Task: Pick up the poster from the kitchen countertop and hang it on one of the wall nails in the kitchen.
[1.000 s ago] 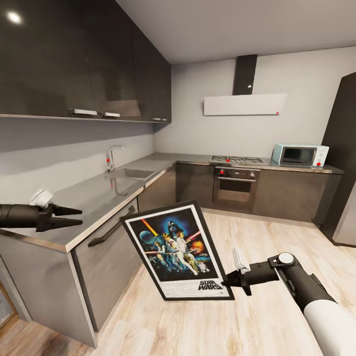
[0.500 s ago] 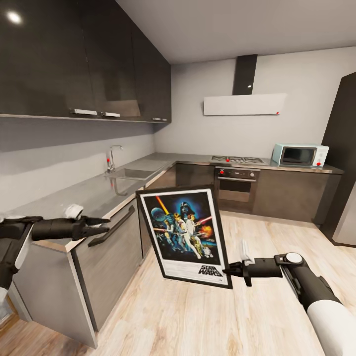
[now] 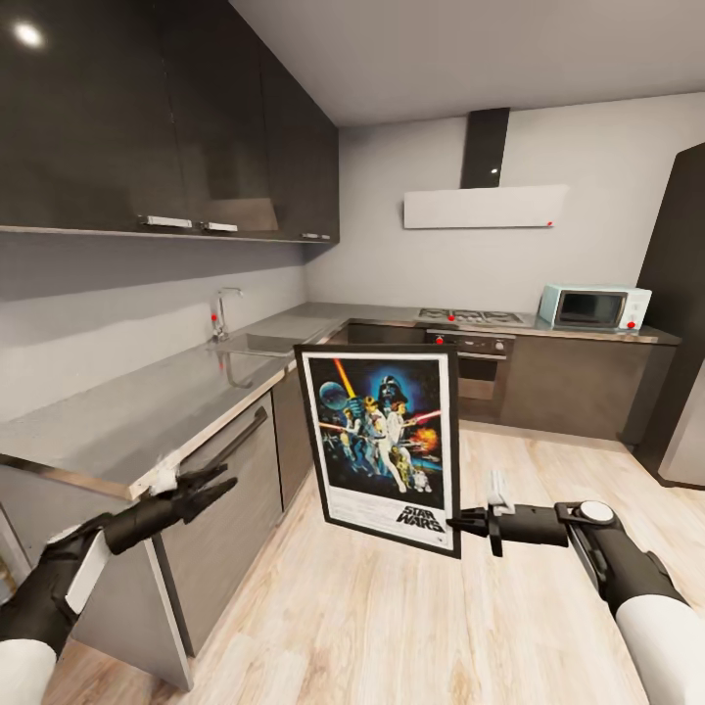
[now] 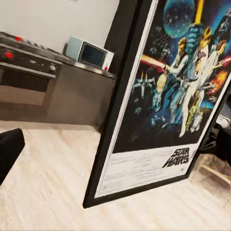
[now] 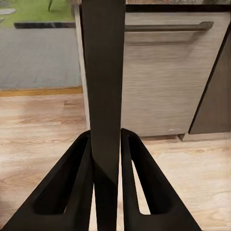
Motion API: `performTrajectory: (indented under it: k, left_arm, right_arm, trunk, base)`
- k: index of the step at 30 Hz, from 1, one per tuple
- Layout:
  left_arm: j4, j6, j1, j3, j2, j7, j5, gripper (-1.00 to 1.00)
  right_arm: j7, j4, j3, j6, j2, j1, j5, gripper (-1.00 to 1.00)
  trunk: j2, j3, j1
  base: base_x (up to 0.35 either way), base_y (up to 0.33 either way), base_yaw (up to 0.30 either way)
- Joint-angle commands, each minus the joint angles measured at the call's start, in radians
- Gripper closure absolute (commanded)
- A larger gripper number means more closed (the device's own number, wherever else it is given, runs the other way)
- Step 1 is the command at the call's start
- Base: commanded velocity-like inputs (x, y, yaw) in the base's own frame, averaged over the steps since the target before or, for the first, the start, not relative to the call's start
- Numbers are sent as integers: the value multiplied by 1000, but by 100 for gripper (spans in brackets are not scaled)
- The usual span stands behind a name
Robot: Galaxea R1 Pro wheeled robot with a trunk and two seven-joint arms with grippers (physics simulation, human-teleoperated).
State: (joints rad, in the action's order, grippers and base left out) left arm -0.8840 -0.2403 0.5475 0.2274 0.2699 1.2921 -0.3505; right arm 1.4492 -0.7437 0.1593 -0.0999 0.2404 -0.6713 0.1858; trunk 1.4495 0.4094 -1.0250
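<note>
Raised upright, flat black-framed poster (image 3: 384, 436); right pincer (image 3: 458, 522) clamped

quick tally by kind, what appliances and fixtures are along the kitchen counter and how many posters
poster: 1
microwave: 1
oven: 1
hob: 1
tap: 1
sink: 1
total: 6

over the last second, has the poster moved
Yes. The poster rose and swung upright against the oven; its top now overlaps the oven front, held by the right gripper.
</note>
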Motion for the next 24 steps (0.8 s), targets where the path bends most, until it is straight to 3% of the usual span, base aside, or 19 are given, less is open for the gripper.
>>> performTrajectory:
  k: [1,2,3,4,6,13,19,24]
  left_arm:
    - [84,30,-3,16,-2,0,-28,-100]
    - [112,50,-4,23,-2,-1,-37,-100]
    - [239,149,-6,40,-5,-4,-62,-100]
    - [304,190,-7,44,-10,-5,-69,-100]
    - [365,224,-7,48,-14,-5,-77,-100]
    - [565,293,-8,52,-16,2,-164,-100]
    - [601,299,-8,52,-8,4,-179,-100]
    - [610,299,-8,51,21,4,-183,-100]
  right_arm:
    - [3,-1,4,-8,-1,-1,8,100]
    - [3,0,4,-8,-1,-1,8,100]
    - [3,0,4,-8,-1,-1,8,100]
    - [3,1,4,-8,-1,-1,7,100]
    - [3,6,4,-8,-1,-1,7,100]
    - [3,30,5,-8,-1,-1,4,100]
    - [3,33,5,-5,-2,-1,3,100]
    - [2,33,5,-4,-3,-1,2,100]
  trunk:
    - [1,1,0]
    - [1,1,0]
    - [1,1,0]
    - [1,1,0]
    - [1,1,0]
    - [1,1,0]
    - [1,1,0]
    - [1,1,0]
  base:
    - [0,0,0]
    - [0,0,0]
    - [0,0,0]
    - [0,0,0]
    - [0,0,0]
    - [0,0,27]
    - [0,0,223]
    - [0,0,279]
